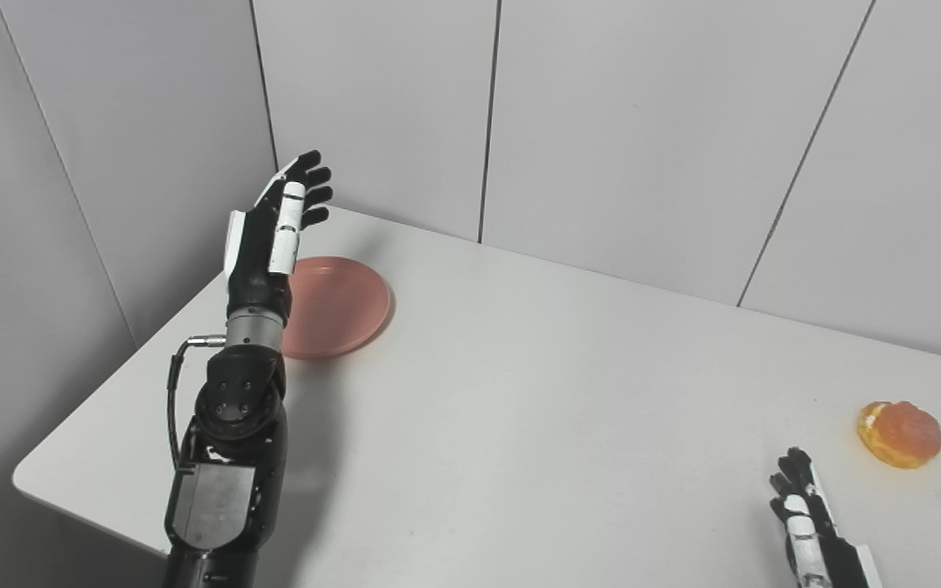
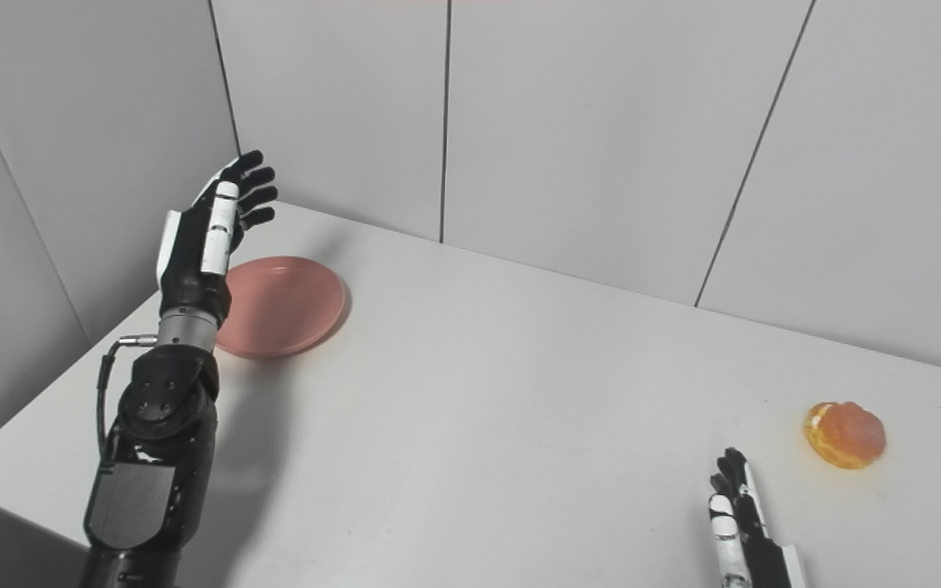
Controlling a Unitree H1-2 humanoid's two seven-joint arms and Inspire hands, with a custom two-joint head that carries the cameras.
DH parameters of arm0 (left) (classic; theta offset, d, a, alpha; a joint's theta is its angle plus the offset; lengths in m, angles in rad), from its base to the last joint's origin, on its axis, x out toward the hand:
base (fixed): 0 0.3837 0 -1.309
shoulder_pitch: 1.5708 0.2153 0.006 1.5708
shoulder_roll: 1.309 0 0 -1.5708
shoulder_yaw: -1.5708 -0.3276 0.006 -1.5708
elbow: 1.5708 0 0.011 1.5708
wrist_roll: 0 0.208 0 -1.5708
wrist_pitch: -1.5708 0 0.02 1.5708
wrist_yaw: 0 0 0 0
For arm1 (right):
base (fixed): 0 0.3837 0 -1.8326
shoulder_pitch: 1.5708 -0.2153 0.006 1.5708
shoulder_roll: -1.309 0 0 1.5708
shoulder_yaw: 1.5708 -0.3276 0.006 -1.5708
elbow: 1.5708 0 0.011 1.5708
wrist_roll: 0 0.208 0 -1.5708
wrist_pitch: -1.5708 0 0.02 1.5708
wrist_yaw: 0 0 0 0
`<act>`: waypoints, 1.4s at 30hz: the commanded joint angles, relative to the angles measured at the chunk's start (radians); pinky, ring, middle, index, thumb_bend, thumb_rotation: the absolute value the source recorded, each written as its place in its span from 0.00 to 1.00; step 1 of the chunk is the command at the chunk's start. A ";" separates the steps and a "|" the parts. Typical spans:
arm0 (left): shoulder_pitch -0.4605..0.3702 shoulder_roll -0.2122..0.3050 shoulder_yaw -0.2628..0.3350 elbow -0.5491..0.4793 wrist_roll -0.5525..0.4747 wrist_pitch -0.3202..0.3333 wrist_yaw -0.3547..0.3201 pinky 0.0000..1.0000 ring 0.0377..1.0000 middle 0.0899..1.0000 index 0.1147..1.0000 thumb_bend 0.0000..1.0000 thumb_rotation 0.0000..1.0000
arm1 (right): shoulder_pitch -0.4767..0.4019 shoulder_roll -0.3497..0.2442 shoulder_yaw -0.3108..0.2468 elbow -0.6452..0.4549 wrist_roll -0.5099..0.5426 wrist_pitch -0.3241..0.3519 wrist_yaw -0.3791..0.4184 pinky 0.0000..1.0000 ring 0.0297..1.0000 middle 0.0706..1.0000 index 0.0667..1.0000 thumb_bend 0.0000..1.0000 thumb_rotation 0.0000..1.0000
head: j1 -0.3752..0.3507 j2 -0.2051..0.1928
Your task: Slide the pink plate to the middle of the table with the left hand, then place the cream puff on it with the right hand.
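The pink plate (image 1: 338, 305) lies flat near the table's far left corner. My left hand (image 1: 274, 229) is raised above the plate's left rim, open, fingers stretched up and apart, holding nothing. Its wrist covers part of the plate's left edge. The cream puff (image 1: 899, 434) is golden-orange and sits on the table at the right. My right hand (image 1: 809, 523) is low at the bottom right, open and empty, fingers pointing toward the back, a short way left of and nearer than the puff. Both hands show in the right eye view too: left hand (image 2: 209, 229), right hand (image 2: 736, 514).
The white table (image 1: 536, 408) has its left corner and front-left edge (image 1: 70, 482) close to my left arm. Grey panelled walls (image 1: 601, 122) stand right behind the table and along its left side.
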 commanded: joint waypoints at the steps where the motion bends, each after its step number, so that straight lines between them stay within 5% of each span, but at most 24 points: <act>1: -0.043 0.028 0.017 0.003 -0.028 -0.015 0.010 0.80 0.81 0.81 0.78 0.42 1.00 | -0.013 -0.007 -0.006 -0.018 0.007 -0.005 0.003 0.99 0.98 0.99 0.99 0.13 1.00 | -0.002 0.001; 17: -0.058 0.102 0.115 0.154 -0.110 -0.072 0.025 0.84 0.84 0.84 0.82 0.44 1.00 | -0.011 -0.015 -0.009 -0.011 0.002 -0.020 0.003 0.98 0.98 0.98 0.99 0.14 1.00 | 0.013 0.001; 42: -0.092 0.210 0.150 0.384 -0.194 -0.160 0.013 0.87 0.86 0.85 0.82 0.40 1.00 | -0.010 -0.024 -0.012 -0.017 -0.001 -0.020 0.014 0.99 0.97 0.98 0.99 0.12 1.00 | 0.021 0.007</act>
